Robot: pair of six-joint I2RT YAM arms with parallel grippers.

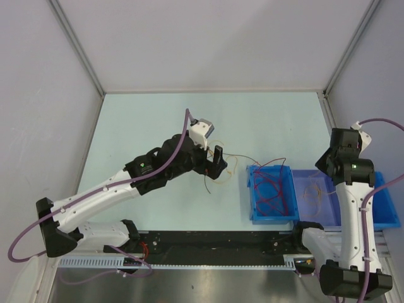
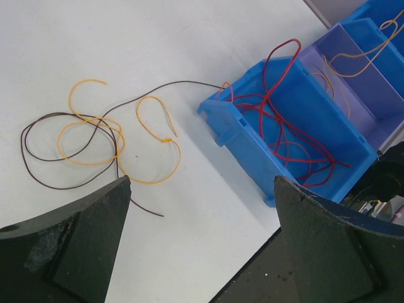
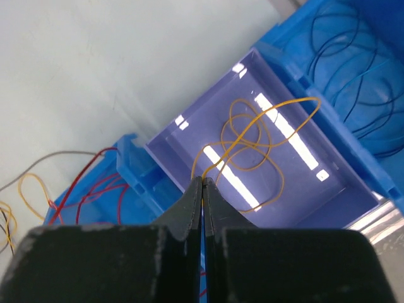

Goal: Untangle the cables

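Observation:
Loose cables lie on the white table: orange loops (image 2: 95, 140) tangled with a dark brown wire (image 2: 60, 151), seen from above as a small knot (image 1: 218, 175). My left gripper (image 2: 202, 183) hovers over the table just beside them, open, with nothing between its fingers (image 2: 76, 252). Red cables (image 2: 290, 126) fill the near blue bin (image 1: 255, 211). My right gripper (image 3: 203, 181) hangs over the purple bin (image 3: 189, 136), shut on an orange cable (image 3: 252, 136) whose loops trail down into that bin.
A third bin, blue (image 3: 385, 170), to the right of the purple one holds dark thin cables (image 3: 353, 63). One red loop (image 2: 284, 47) rises above the near bin's rim. The bins stand in a row at the table's near right; grey walls enclose the table.

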